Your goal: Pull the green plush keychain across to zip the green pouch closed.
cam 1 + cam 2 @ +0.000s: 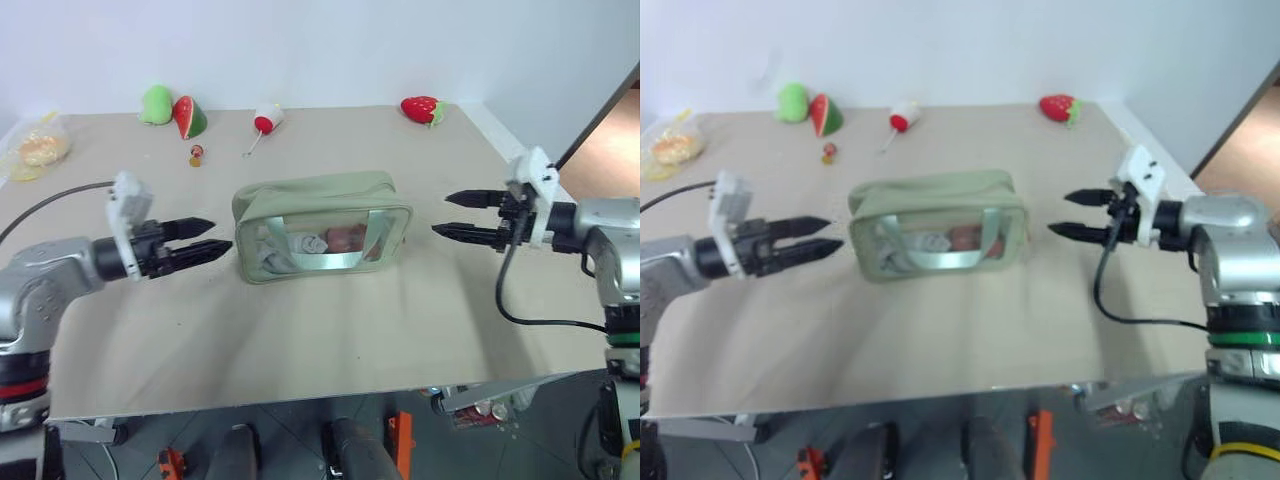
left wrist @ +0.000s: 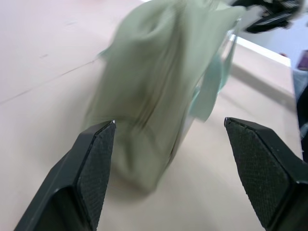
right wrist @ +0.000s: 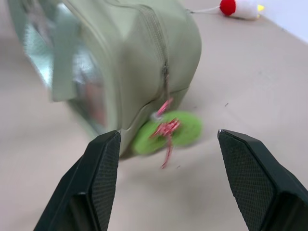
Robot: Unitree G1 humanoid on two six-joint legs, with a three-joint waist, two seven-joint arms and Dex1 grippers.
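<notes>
Your green pouch point(image 1: 322, 226) sits in the middle of the tan table point(image 1: 300, 330), clear window facing the near edge, with small items showing through it. Over on its right end, the green plush keychain point(image 3: 167, 132) hangs from the zipper on its red-and-white cord, resting down by the pouch's lower corner against the table. Your right gripper point(image 1: 468, 215) hovers just off that right end, fingers spread apart and empty, the keychain lying between them but untouched. Your left gripper point(image 1: 201, 242) sits near the pouch's left end, fingers also apart, gripping nothing. Along the far edge you've got a solid green plush point(image 1: 155, 104), a watermelon slice plush point(image 1: 190, 116), a strawberry plush point(image 1: 422, 108) and a bag point(image 1: 35, 148) at far left.
</notes>
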